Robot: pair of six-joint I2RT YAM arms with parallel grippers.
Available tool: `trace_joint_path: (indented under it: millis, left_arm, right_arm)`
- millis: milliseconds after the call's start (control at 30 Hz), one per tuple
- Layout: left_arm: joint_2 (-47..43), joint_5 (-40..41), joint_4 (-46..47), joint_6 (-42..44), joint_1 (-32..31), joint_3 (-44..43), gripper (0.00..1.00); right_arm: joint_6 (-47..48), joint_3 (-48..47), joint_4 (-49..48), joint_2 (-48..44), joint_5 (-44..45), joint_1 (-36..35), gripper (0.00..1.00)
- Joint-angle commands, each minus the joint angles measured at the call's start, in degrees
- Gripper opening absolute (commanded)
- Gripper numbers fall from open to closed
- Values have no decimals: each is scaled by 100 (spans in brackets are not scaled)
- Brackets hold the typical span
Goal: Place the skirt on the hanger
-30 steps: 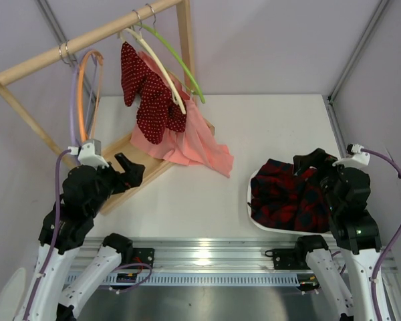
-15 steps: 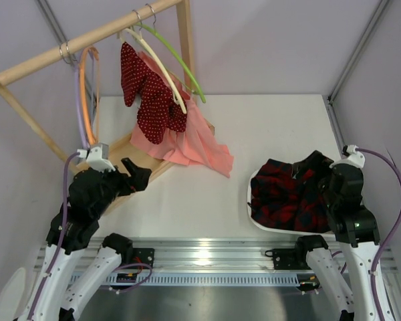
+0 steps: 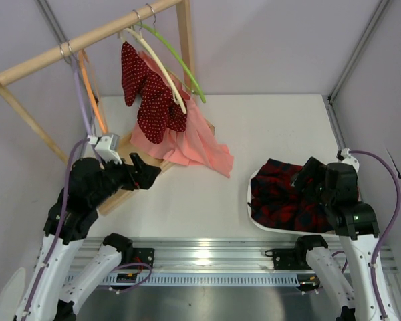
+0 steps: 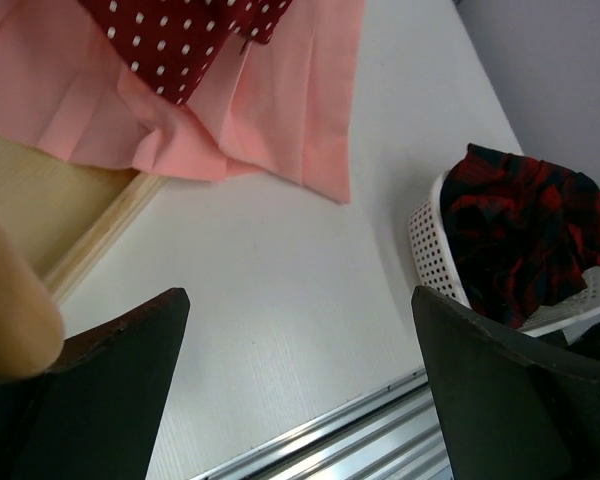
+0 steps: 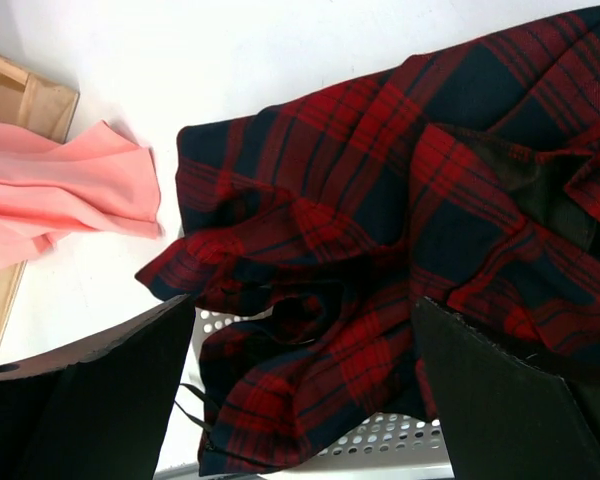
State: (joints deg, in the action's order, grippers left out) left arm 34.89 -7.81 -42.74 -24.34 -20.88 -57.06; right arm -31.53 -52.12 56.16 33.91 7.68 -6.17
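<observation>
The red and navy plaid skirt (image 3: pixel 277 197) lies crumpled in a white perforated basket (image 3: pixel 252 217) at the right of the table. In the right wrist view the skirt (image 5: pixel 380 230) fills the middle and right of the frame. My right gripper (image 5: pixel 302 305) is open and hovers just above it (image 3: pixel 306 179), holding nothing. The pale lavender hanger (image 3: pixel 81 100) hangs empty at the left end of the wooden rod, beside an orange hanger (image 3: pixel 93 97). My left gripper (image 3: pixel 146 172) is open and empty over the table (image 4: pixel 298 300), below and right of the lavender hanger.
A wooden rack (image 3: pixel 87 40) stands at the back left, its base board (image 4: pixel 40 210) near my left fingers. A cream hanger with a red dotted garment (image 3: pixel 150 93), a green hanger (image 3: pixel 180 63) and a pink garment (image 3: pixel 194 144) hang there. A metal rail (image 3: pixel 207 254) runs along the near edge.
My left arm has swung right, away from the lavender and orange hangers, which now hang edge-on. My right gripper has moved down over the skirt.
</observation>
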Motion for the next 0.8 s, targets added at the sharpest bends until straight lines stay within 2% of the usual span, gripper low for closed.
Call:
trace_joint_path:
  millis: [0,133,400,500,633,700,767]
  left_arm:
    - [0,-500,-40,359,-39,-648,99]
    - [35,-1503,-7,448,-38,-719,98]
    - [-229,-1820,652,-9,-337,123,96]
    - [-264,-1776,1030,-281,-688,449,96]
    - [-115,-1513,1715,-405,-1635,888,95]
    - [60,-1102,2144,-510,-1953,1328,95]
    - [210,-960,2444,-589,-2323,1644,95]
  right_arm:
    - [-116,26,-8,54,49,11,99]
    - [-485,79,52,133,338,11,99]
    - [-1434,886,-641,-16,234,20,98]
    - [-1681,1221,-922,36,111,11,96]
    - [-1629,1520,-1388,159,-336,11,93]
    - [-1427,1582,-1923,195,-643,2,90]
    - [-988,1634,-2684,256,-1381,-50,90]
